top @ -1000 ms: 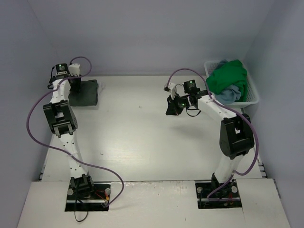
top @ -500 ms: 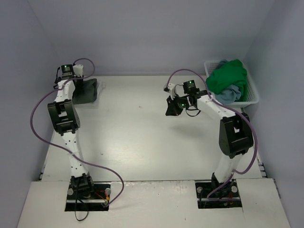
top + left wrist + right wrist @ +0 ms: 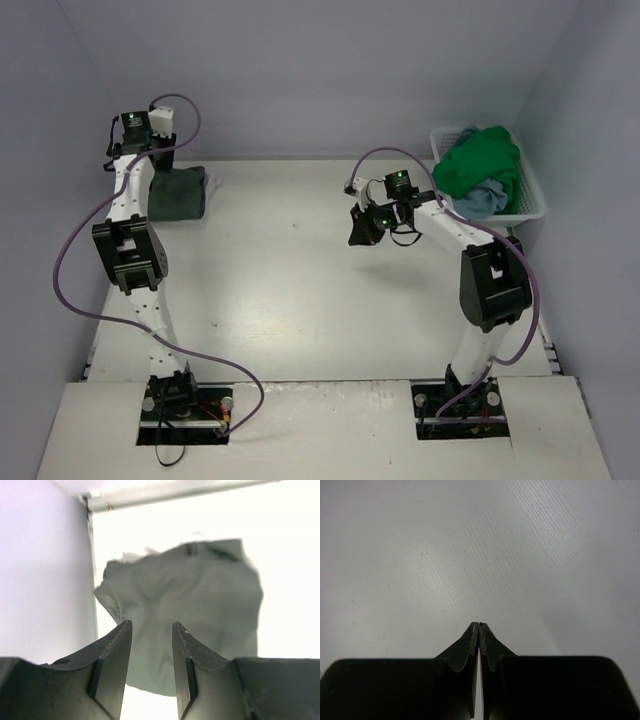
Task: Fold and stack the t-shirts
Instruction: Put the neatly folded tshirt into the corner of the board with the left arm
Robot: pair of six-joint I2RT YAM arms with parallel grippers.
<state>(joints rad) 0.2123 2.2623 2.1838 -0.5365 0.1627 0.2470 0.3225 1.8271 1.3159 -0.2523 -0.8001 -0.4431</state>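
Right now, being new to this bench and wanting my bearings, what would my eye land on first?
The bright green shirt heaped in the white basket at the far right corner, with a light blue shirt partly under it. Next, the dark grey shirt lying folded at the far left, the left jaws parted above it; the right jaws are shut over the table.

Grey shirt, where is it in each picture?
Top view: grey shirt in the far left corner of the table.
Left wrist: middle, just beyond the open left tool.
Right wrist: not in it.
Shared landmark: the white table, in all three views.
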